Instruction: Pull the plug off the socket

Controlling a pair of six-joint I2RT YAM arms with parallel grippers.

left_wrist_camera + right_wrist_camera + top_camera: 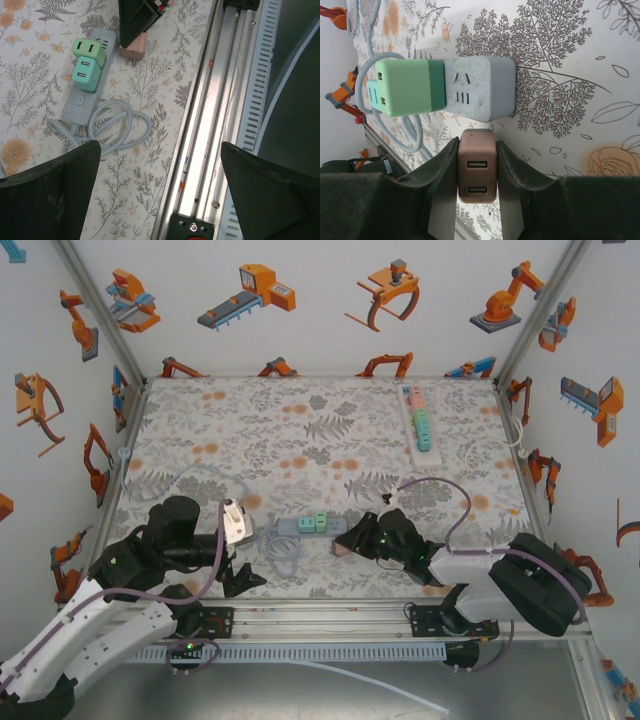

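A grey power strip lies on the floral mat near the front middle. A green plug and a teal plug sit in it. My right gripper is shut on a pink USB plug, held just beside the strip's end with its prongs free of the bare socket. My left gripper stands open over the mat's front edge, holding nothing.
The strip's grey cable lies coiled towards the front. An aluminium rail runs along the table's near edge. A second white strip with several plugs lies at the back right. A white cable curves by the right wall.
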